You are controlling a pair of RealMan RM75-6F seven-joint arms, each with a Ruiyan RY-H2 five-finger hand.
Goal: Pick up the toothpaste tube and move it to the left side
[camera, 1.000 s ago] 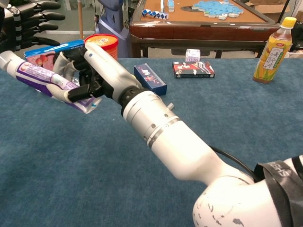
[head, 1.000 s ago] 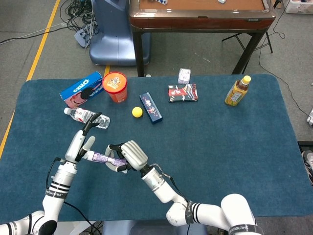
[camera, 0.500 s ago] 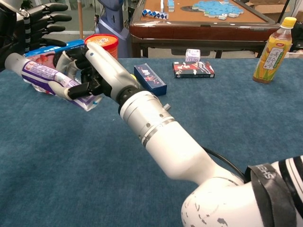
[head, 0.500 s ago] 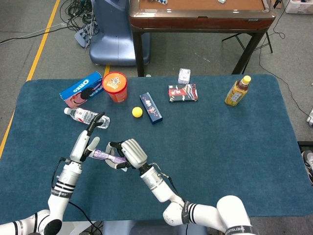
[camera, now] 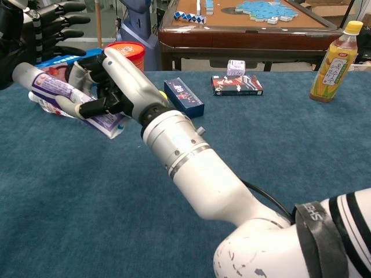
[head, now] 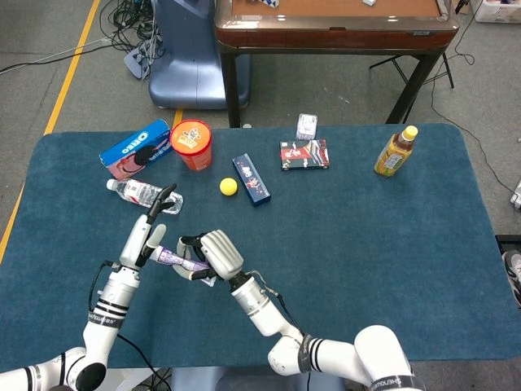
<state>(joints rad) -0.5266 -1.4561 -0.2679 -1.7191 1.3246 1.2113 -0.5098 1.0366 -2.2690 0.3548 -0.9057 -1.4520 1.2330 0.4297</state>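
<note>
The right hand (camera: 101, 81) grips the tube (camera: 64, 95) over the table (camera: 278, 145); the left hand (camera: 35, 35), fingers spread, holds nothing. A mistimed handover could drop it.

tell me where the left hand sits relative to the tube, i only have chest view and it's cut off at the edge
Observer: In the head view the left hand is right at the tube's cap end, fingers stretched away from the robot, not closed on it.
Operator: anything past it i could knock
Observer: A water bottle lies on its side just beyond the left fingertips.
Operator: room further left to put it down
Observer: Yes, the table shows bare blue cloth to the left of the left arm.
</note>
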